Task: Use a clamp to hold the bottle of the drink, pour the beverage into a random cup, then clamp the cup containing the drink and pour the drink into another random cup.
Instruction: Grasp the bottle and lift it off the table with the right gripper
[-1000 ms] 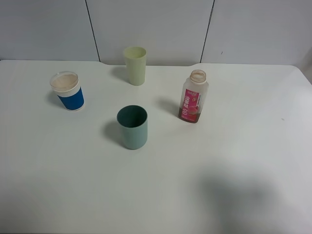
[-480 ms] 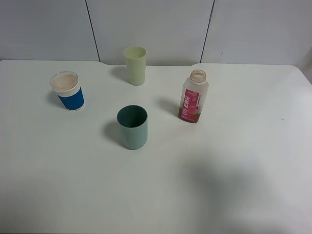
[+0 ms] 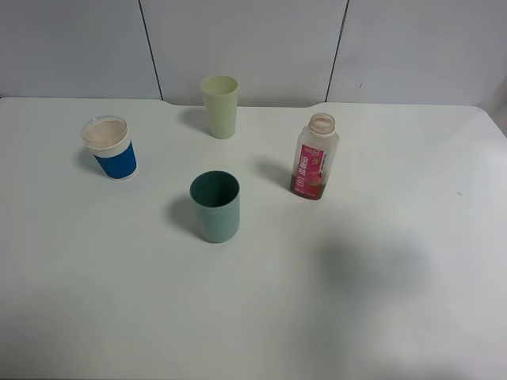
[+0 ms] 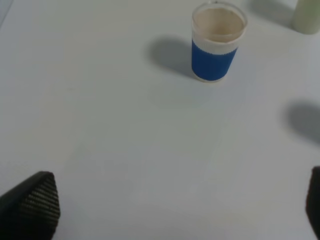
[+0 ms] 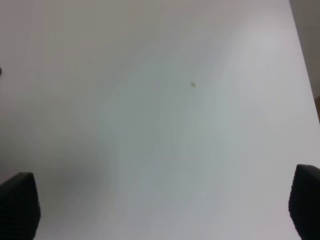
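Bottle [image 3: 316, 158] upright, uncapped, right of centre; teal tumbler [image 3: 215, 206] centre, well apart; blue-banded cup [image 3: 109, 148] upper left; yellow-green cup [image 3: 219, 106] near table [image 3: 380, 301] far edge; left gripper [image 4: 175, 205] and right gripper [image 5: 162, 205] both spread wide, gripping nothing.

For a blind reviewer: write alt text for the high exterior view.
A white table holds four things: an uncapped pink-labelled bottle at right, a teal cup in the middle, a blue-banded white cup at left, a yellow-green cup behind.
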Robot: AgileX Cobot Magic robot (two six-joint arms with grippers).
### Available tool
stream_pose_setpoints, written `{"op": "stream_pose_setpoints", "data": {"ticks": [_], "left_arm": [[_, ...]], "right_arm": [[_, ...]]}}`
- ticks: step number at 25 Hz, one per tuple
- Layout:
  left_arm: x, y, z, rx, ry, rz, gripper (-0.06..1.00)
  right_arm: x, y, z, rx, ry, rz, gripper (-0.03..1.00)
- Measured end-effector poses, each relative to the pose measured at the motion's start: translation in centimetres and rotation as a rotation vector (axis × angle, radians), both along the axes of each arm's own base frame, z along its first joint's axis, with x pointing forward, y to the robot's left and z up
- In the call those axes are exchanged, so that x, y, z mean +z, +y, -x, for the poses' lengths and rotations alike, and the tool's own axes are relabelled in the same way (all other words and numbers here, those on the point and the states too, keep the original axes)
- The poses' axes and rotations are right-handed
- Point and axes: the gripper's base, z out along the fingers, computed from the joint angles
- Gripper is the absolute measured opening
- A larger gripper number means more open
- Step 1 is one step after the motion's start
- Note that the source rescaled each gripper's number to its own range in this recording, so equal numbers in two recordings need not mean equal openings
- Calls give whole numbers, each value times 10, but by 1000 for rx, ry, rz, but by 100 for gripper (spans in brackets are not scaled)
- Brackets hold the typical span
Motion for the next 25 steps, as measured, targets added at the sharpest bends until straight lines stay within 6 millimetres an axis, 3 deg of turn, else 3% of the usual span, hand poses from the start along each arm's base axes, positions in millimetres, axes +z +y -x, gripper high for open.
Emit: {"op": "stream_pose_setpoints", "data": {"ticks": [10, 25], "left_arm": [[0, 0, 0, 0, 0, 0, 100], [0, 0, 0, 0, 0, 0, 100]], "right_arm": [[-9, -1, -23, 160, 109, 235, 100], [10, -1, -38, 237, -144, 413, 100]]}}
